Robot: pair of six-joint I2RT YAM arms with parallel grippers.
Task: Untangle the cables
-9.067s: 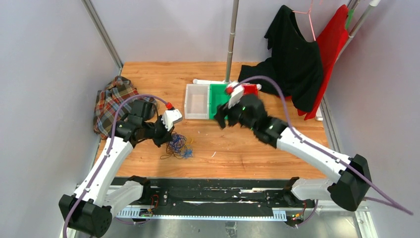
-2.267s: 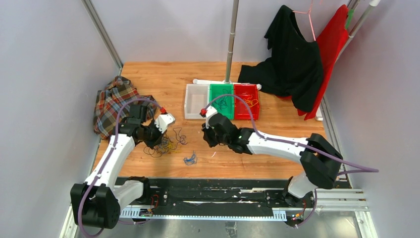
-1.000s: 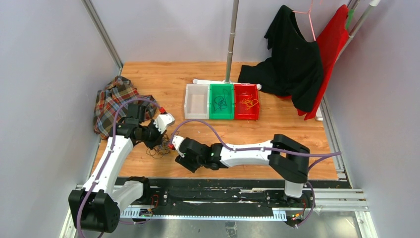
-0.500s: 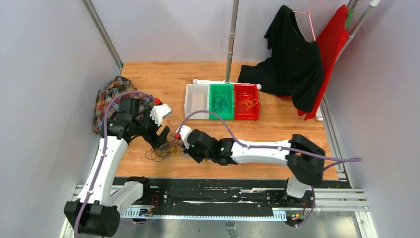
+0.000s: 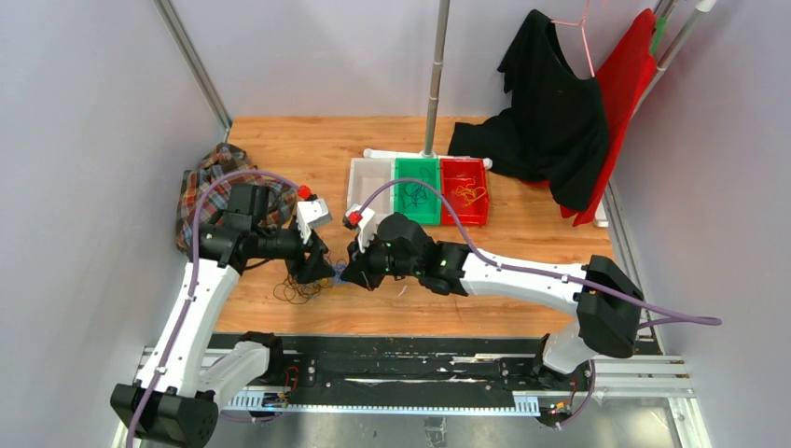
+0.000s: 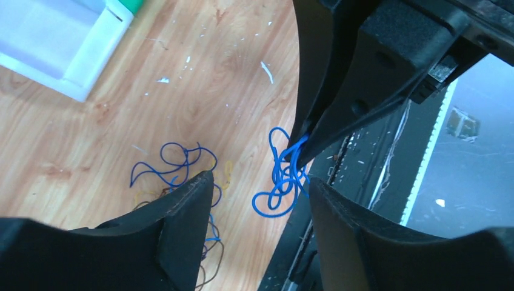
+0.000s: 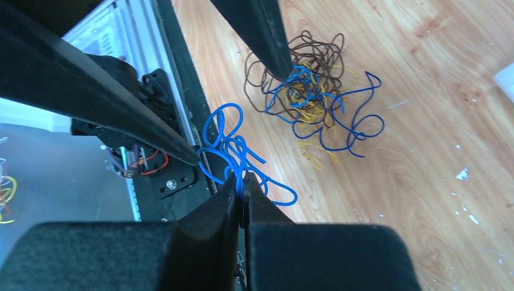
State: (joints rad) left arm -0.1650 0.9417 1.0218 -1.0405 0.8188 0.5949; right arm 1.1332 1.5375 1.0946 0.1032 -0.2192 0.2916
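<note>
The right end effector (image 7: 242,182) is clenching a blue cable (image 7: 227,142) and holding the looped bunch in the air above the near edge of the worktop (image 5: 522,238). The left end effector (image 6: 257,182) is standing released just beside it and gripping nothing. One of its fingers is pointing at the tangle (image 7: 309,91) and the other is reaching toward the held loops.

The tangle of brown, yellow and more blue strands is lying on the worktop close to both arms. No strand is visibly running from the held bunch down into the tangle, though wires this thin could be hiding a link.

The step in hand appears to be pulling one blue cable free of the rest, and that separation is looking nearly done.

Dark cables are lying in the green bin (image 5: 416,190) and yellow-orange ones in the red bin (image 5: 464,189). So the blue one is probably heading for the white bin (image 5: 370,191).

The next move is calling for a handover to the left fingers while keeping the grip firm until they close, since the loops are springy and hanging loosely. If a strand is snagging, the right end effector will then be free to pin the tangle down.
</note>
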